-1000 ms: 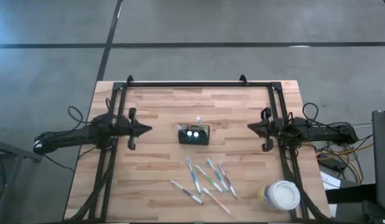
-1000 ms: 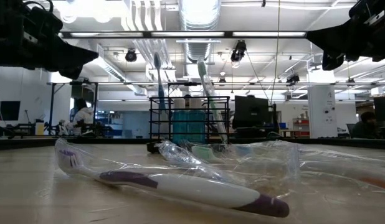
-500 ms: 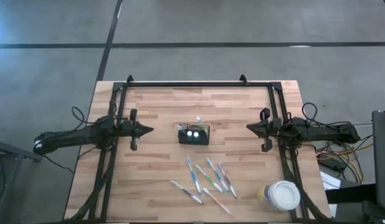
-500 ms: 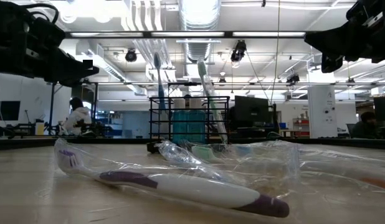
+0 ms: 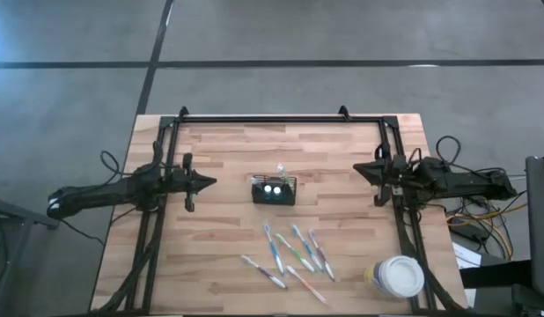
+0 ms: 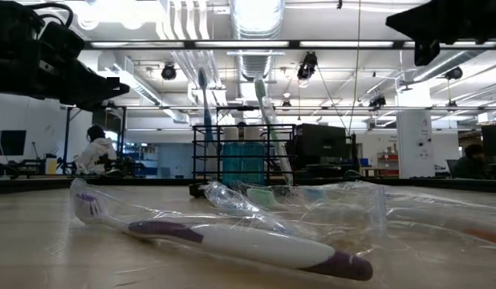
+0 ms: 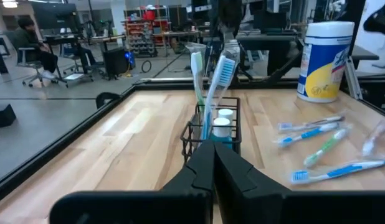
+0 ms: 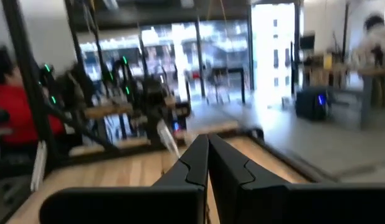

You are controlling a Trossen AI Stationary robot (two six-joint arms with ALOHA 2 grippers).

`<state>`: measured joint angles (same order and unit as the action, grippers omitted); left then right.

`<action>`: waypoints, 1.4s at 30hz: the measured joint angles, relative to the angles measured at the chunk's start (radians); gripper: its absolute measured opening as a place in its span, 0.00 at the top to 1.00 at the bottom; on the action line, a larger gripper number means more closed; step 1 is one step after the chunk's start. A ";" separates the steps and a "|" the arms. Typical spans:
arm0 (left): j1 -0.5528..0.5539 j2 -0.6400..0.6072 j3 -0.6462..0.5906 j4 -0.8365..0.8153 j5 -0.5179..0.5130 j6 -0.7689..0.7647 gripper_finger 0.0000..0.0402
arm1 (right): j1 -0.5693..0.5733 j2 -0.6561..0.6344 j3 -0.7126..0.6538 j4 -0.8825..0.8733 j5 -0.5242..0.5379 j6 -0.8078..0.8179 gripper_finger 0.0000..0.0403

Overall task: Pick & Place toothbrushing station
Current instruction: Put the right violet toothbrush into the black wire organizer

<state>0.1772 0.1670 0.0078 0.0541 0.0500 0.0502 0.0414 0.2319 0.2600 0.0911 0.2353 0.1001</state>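
A small black wire-mesh caddy (image 5: 274,191) stands upright mid-tabletop (image 5: 219,255), holding two toothbrushes and two white-capped teal tubes. It sits between the tools, straight ahead of the left tool (image 5: 208,183), whose fingers are pressed together. The right tool (image 5: 360,168), also pressed together and empty, hovers well apart. Loose toothbrushes (image 5: 294,255) lie nearby.

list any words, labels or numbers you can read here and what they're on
None can be read as text.
Round tub: yellow and blue label with print, too blurred to read.
Nearest toothbrush: a purple mark on its clear wrapper near the head, too small to make out.
Caddy and the toothbrushes standing in it: no lettering visible.
Room behind the table: screens and signs too far off to read.
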 joint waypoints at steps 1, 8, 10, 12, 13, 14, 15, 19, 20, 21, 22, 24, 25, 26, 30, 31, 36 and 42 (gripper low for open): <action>0.000 0.000 0.000 0.000 0.000 0.001 0.99 | 0.000 0.034 0.035 -0.039 0.003 0.008 0.98; 0.000 0.000 -0.001 -0.004 0.000 0.000 0.99 | 0.001 0.345 0.274 -0.426 0.003 0.187 0.98; 0.000 0.000 -0.001 -0.003 0.000 -0.015 0.99 | 0.009 0.449 0.338 -0.494 0.002 0.234 0.98; 0.000 0.000 -0.001 -0.004 0.000 -0.033 0.99 | 0.021 0.552 0.405 -0.571 -0.001 0.261 0.98; 0.000 0.000 -0.001 -0.004 0.001 -0.039 0.99 | 0.027 0.604 0.441 -0.600 -0.003 0.277 0.98; 0.000 0.000 -0.001 -0.004 0.001 -0.046 0.99 | 0.034 0.654 0.479 -0.632 -0.011 0.299 0.98; 0.000 0.000 -0.001 -0.004 0.001 -0.053 0.99 | 0.040 0.705 0.514 -0.660 -0.027 0.322 0.98; 0.000 0.000 -0.001 -0.004 0.001 -0.086 0.99 | 0.085 0.905 0.659 -0.763 -0.162 0.387 0.98; 0.000 0.000 -0.001 -0.004 0.001 -0.094 0.99 | 0.106 0.952 0.694 -0.786 -0.166 0.373 0.98; 0.000 0.000 -0.001 -0.004 0.002 -0.099 0.99 | 0.132 0.994 0.722 -0.801 -0.144 0.363 0.98; 0.000 0.000 -0.001 -0.004 0.003 -0.101 0.99 | 0.157 1.035 0.747 -0.816 -0.121 0.358 0.98; 0.000 0.000 -0.001 -0.005 0.004 -0.095 0.99 | 0.191 1.113 0.800 -0.849 -0.116 0.367 0.98; 0.000 0.000 -0.001 -0.005 0.004 -0.088 0.99 | 0.203 1.150 0.830 -0.861 -0.121 0.377 0.98; 0.000 0.000 -0.001 -0.005 0.004 -0.084 0.99 | 0.215 1.183 0.858 -0.883 -0.121 0.396 0.98; 0.000 0.000 0.001 -0.019 0.004 -0.072 0.99 | 0.259 1.293 0.957 -1.015 -0.124 0.473 0.97; 0.000 0.000 0.002 -0.030 0.004 -0.067 0.99 | 0.269 1.315 0.973 -1.034 -0.135 0.491 0.96; 0.000 0.000 0.002 -0.033 0.004 -0.059 0.99 | 0.313 1.395 1.006 -1.035 -0.234 0.601 0.85; 0.000 0.000 0.002 -0.044 0.008 -0.058 0.99 | 0.334 1.458 0.983 -0.950 -0.252 0.690 0.69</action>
<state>0.1768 0.1673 0.0097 0.0105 0.0582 -0.0082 0.3750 1.6901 1.2434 -0.8588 -0.0170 0.7904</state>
